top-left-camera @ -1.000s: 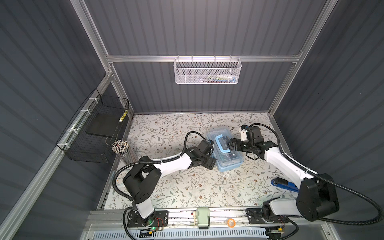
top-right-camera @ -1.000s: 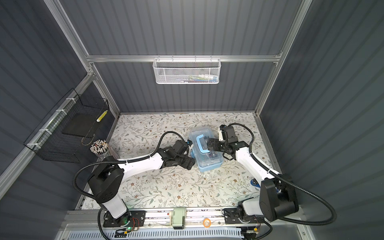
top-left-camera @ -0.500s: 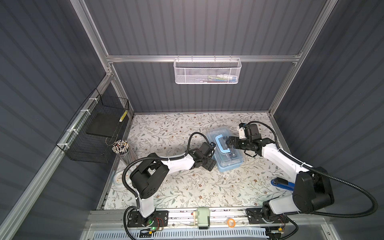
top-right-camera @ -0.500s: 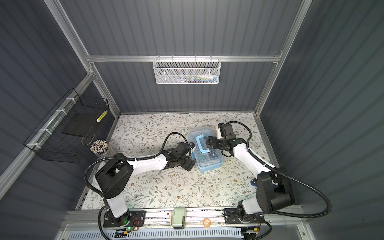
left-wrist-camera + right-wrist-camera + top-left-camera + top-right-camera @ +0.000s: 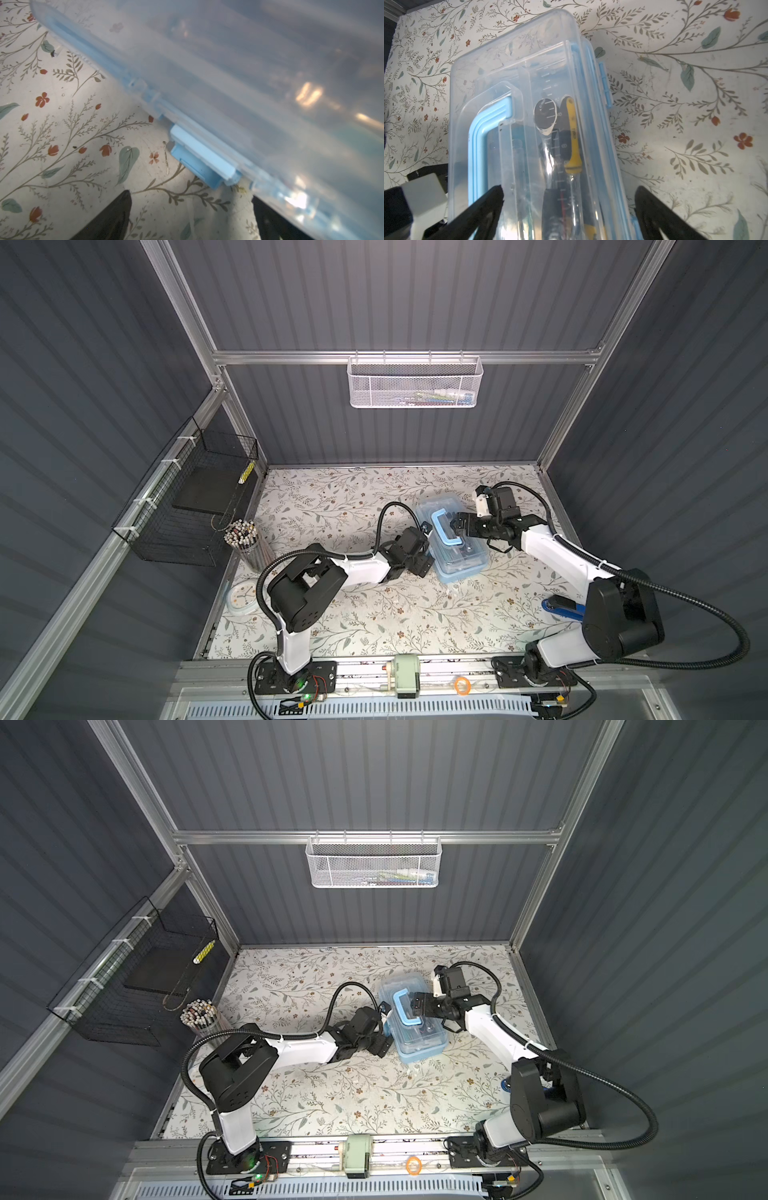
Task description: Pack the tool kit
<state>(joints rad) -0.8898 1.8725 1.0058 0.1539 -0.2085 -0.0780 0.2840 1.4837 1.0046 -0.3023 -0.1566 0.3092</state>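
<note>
The tool kit (image 5: 459,560) (image 5: 419,1042) lies on the floral mat in both top views, a light-blue box with its clear lid down and a blue handle (image 5: 441,529) flat on top. Through the lid I see a yellow-black tool (image 5: 572,133) and a ratchet head (image 5: 545,113). My left gripper (image 5: 424,556) (image 5: 191,218) is open at the box's long left side, low over the mat, with a blue latch (image 5: 202,161) just ahead of it. My right gripper (image 5: 457,529) (image 5: 569,209) hangs open over the lid beside the handle, one finger (image 5: 654,214) past the box's edge.
A white mesh basket (image 5: 415,383) hangs on the back wall. A black wire basket (image 5: 187,506) hangs on the left wall, above a cup of pencils (image 5: 246,541) and a round white clock (image 5: 243,597). A blue tool (image 5: 561,608) lies by the right arm's base.
My right gripper has crept left over the lid toward the handle. The left arm's elbow has swung right while its gripper stays at the box's side. The box has barely moved.
</note>
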